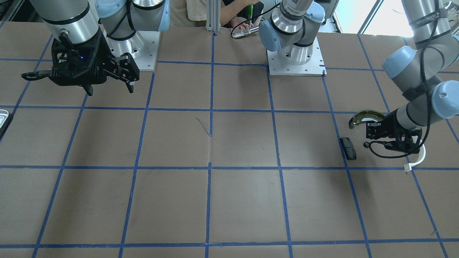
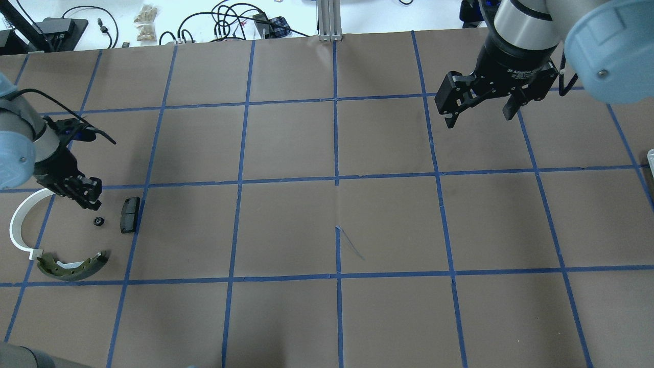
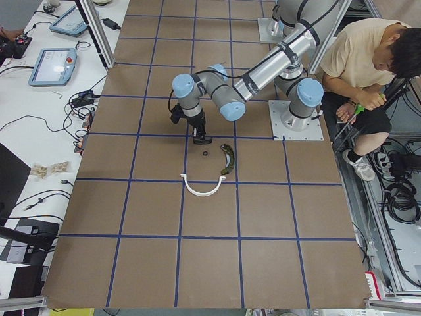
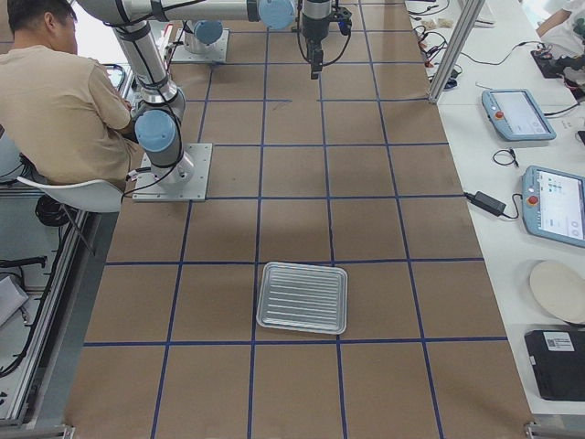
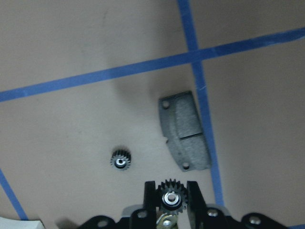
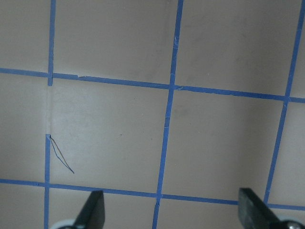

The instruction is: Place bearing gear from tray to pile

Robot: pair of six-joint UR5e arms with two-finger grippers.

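My left gripper (image 5: 171,200) is shut on a small black toothed bearing gear (image 5: 171,198) and hovers low over the pile. A second bearing gear (image 5: 121,159) lies on the table just ahead of it, and shows in the overhead view (image 2: 98,221). The pile holds a black pad (image 2: 130,215), a white plastic arc (image 2: 20,225) and an olive-gold brake shoe (image 2: 71,267). The left gripper (image 2: 84,197) is between the arc and the pad. My right gripper (image 2: 477,110) is open and empty, high over the far right of the table. The silvery tray (image 4: 303,297) looks empty.
The table is brown with a grid of blue tape (image 2: 336,179). The arm bases (image 1: 296,61) stand at its robot side. A seated person (image 4: 64,101) is beside the bases. Cables and tablets lie on a white bench (image 4: 539,128) beyond the table.
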